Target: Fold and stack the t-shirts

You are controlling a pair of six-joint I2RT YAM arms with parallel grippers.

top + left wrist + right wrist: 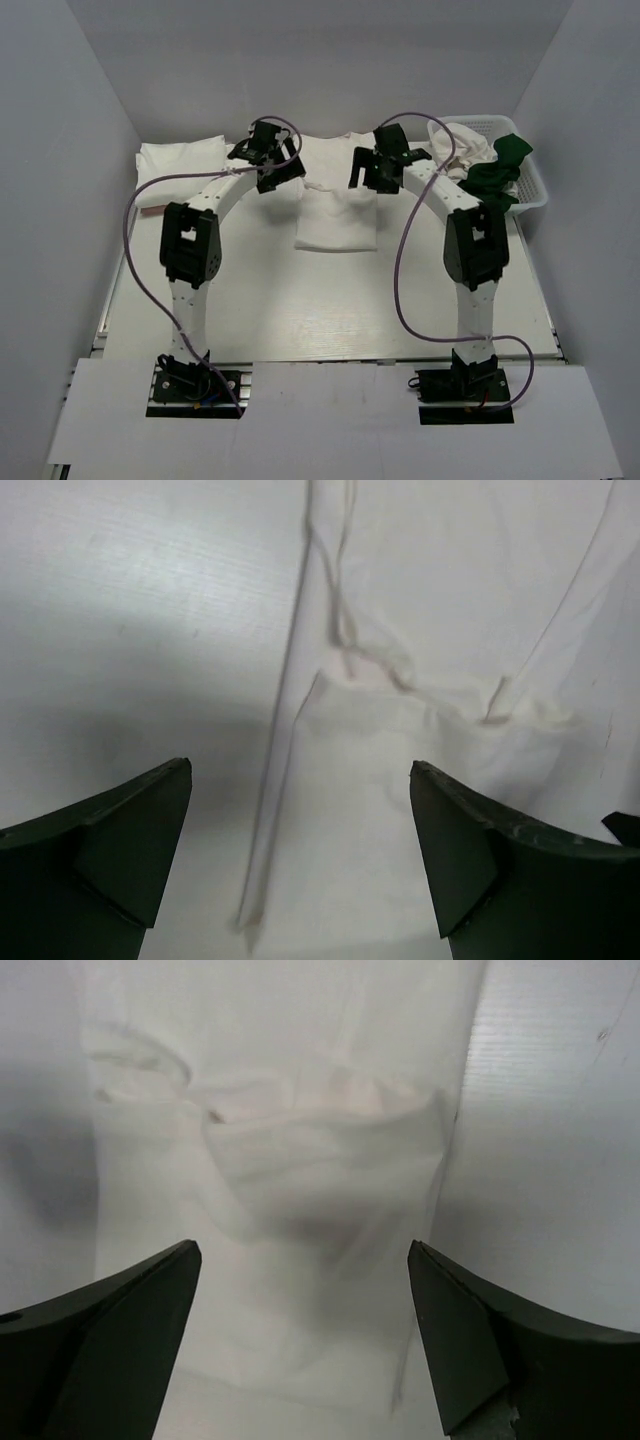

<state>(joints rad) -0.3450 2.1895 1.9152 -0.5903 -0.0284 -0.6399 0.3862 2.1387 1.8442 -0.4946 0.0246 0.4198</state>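
Observation:
A white t-shirt (pixel 337 205) lies partly folded at the back middle of the table. My left gripper (pixel 283 172) hovers over its left edge, open and empty; the left wrist view shows the shirt's folded edge (pixel 400 780) between the spread fingers. My right gripper (pixel 366 170) hovers over its right side, open and empty; the right wrist view shows the shirt's folded cloth (pixel 300 1190). A stack of folded white shirts (pixel 185 165) lies at the back left. A dark green shirt (pixel 495 172) and a white one (pixel 462 140) lie in the basket.
A white lattice basket (pixel 532 190) stands at the back right corner. White walls enclose the table (pixel 330 310) on the left, back and right. Purple cables loop from both arms.

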